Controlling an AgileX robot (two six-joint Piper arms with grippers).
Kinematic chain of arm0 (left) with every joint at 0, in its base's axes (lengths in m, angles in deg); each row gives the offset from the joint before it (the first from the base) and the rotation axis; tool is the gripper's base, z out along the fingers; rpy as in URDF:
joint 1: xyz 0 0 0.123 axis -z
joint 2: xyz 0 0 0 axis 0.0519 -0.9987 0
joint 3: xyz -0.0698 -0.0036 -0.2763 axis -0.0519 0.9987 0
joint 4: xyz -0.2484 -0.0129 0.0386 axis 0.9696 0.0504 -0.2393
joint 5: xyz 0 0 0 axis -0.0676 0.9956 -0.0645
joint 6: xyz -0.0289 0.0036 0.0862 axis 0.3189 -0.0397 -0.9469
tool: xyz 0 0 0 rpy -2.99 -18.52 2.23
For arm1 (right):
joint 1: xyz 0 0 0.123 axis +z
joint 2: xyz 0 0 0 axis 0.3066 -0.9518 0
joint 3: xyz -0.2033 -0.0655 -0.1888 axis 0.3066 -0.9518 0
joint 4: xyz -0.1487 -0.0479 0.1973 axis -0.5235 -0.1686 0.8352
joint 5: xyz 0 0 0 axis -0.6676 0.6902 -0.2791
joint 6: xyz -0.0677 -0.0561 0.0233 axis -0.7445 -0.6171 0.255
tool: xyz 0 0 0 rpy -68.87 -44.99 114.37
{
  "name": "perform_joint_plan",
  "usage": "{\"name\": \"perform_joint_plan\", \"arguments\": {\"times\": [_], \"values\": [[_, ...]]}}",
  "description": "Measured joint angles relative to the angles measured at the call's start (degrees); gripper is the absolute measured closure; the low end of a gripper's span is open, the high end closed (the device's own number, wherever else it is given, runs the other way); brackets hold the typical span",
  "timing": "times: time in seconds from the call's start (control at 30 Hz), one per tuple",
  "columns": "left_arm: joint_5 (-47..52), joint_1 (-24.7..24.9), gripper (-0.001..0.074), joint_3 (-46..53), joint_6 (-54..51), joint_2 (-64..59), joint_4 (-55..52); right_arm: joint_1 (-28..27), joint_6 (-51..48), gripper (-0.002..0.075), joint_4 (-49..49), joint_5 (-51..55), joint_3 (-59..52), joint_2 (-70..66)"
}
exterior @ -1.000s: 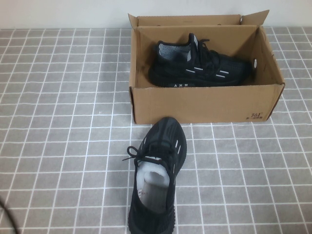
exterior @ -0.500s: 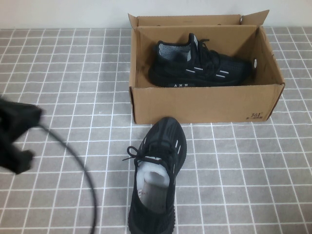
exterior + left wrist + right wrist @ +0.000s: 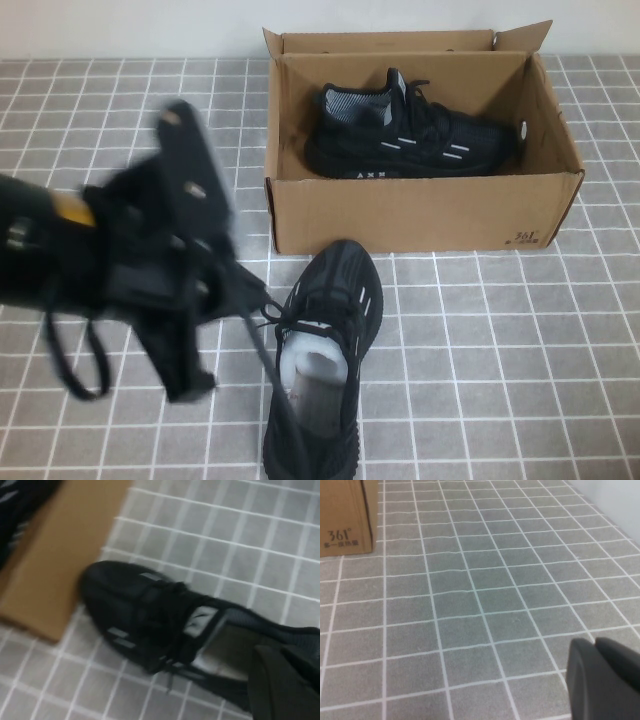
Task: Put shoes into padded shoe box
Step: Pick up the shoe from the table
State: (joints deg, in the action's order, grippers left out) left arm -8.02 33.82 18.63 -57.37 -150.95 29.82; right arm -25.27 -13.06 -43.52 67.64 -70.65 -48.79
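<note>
Hovering over the counter (image 3: pixel 520 360), the left gripper (image 3: pixel 185 290) sits just to the left of the loose shoe (image 3: pixel 322 350), on the robot's left side of the high view. Its image is smeared, and its jaws are shut; nothing is seen held in it. A black cable (image 3: pixel 75 350) loops down from the left arm (image 3: pixel 40 250) above the grey tiled surface.

The right gripper (image 3: pixel 605 677) shows only in the right wrist view, as a dark edge above bare tiles; whether its jaws are open or closed cannot be told there.

The loose shoe lies on the counter in front of the cardboard shoe box (image 3: pixel 420 215), toe pointing at the box's near long wall and close to it. Contact between toe and wall cannot be confirmed. Its opening faces up, showing the pale lining.

The second shoe (image 3: pixel 410 135) rests inside the box, lying lengthwise, toe toward the robot's right. The box stands open, flaps raised, with a small "361" print (image 3: pixel 525 238) at the right end of its near wall.
</note>
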Motion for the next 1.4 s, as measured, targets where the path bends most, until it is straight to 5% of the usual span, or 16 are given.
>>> {"name": "perform_joint_plan", "arguments": {"times": [0.23,0.47,0.63,1.17,1.3,1.4], "values": [[-1.82,6.62,0.0692,-0.83,-0.34,-4.73,-1.39,0.0,0.0,0.0734,0.0,0.0,0.0,0.0],[-0.93,9.27,0.0333,-2.85,-0.57,-8.19,-7.36,0.0,0.0,0.0734,0.0,0.0,0.0,0.0],[-1.95,9.39,0.0267,-2.92,-0.57,-11.23,-10.16,0.0,0.0,0.0734,0.0,0.0,0.0,0.0],[-9.42,9.49,0.027,-2.92,0.42,-20.27,-14.24,0.0,0.0,0.0734,0.0,0.0,0.0,0.04],[-11.99,9.49,0.0351,-2.92,5.31,-20.8,-19.17,0.0,0.0,0.0734,0.0,0.0,0.0,0.04],[-12.66,9.49,0.0505,-2.92,8.15,-20.94,-21.4,0.0,0.0,0.0734,0.0,0.0,0.0,0.04]]}}
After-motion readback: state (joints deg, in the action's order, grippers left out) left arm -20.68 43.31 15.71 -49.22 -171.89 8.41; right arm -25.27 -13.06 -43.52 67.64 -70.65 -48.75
